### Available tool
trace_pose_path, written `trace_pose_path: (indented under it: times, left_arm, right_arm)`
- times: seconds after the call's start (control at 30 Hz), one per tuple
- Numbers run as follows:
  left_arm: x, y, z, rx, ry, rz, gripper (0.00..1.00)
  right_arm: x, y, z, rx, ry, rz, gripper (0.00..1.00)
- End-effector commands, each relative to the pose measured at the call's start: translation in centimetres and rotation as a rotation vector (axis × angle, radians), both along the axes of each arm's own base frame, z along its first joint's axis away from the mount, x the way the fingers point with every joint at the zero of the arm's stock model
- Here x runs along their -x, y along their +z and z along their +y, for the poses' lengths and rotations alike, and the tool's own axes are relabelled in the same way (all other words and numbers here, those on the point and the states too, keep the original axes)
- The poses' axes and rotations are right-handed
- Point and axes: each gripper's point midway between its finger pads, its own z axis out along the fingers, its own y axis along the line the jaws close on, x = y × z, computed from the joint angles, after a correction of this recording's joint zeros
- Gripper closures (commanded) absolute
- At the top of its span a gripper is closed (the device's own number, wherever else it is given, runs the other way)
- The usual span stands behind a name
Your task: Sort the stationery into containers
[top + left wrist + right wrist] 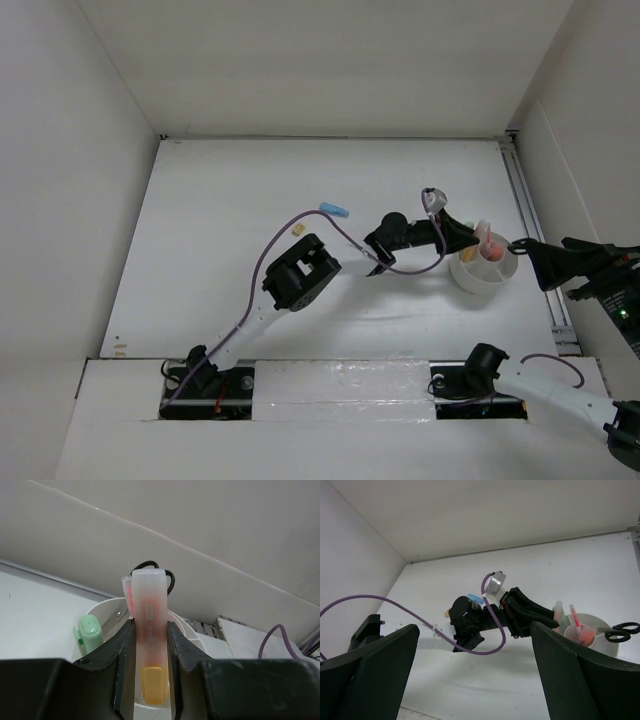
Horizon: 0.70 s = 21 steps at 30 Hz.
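Observation:
My left gripper (150, 645) is shut on a yellow-orange marker (149, 605) with a translucent cap, held upright over the white cup (102, 609). The marker's yellow lower end hangs inside the rim. In the cup stand a mint-green marker (89, 632), a pink pen (127, 589) and black-handled scissors (170, 581). From above, the left gripper (472, 240) is at the cup's (470, 277) left rim. A light-blue marker (335, 210) and a tiny yellow piece (297, 229) lie on the table. My right gripper (545, 268) stands open just right of the cup, holding nothing.
White walls close in the table on the left, back and right. A metal rail (530, 235) runs along the right side behind the cup. The left arm's purple cable (300, 215) loops above the table's middle. A raised white ledge (340, 380) lines the near edge.

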Motion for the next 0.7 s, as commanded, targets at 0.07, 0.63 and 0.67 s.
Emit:
trace_pose_path:
  times: [0.07,0.63,0.67]
  left_arm:
    - [0.3,2.71,0.05,0.076,-0.014,-0.06,1.0]
    - [0.24,2.27,0.79,0.067,-0.016,-0.051,0.82]
    - [0.31,2.07,0.89,0.067,-0.016,-0.051,0.8]
  right_arm:
    - [0.37,0.62,-0.16,-0.012,0.014,-0.017,0.01]
    - [0.26,0.54,0.1,0.006,0.023,-0.022,0.01]
    - [0.26,0.54,0.1,0.006,0.023,-0.022,0.01]
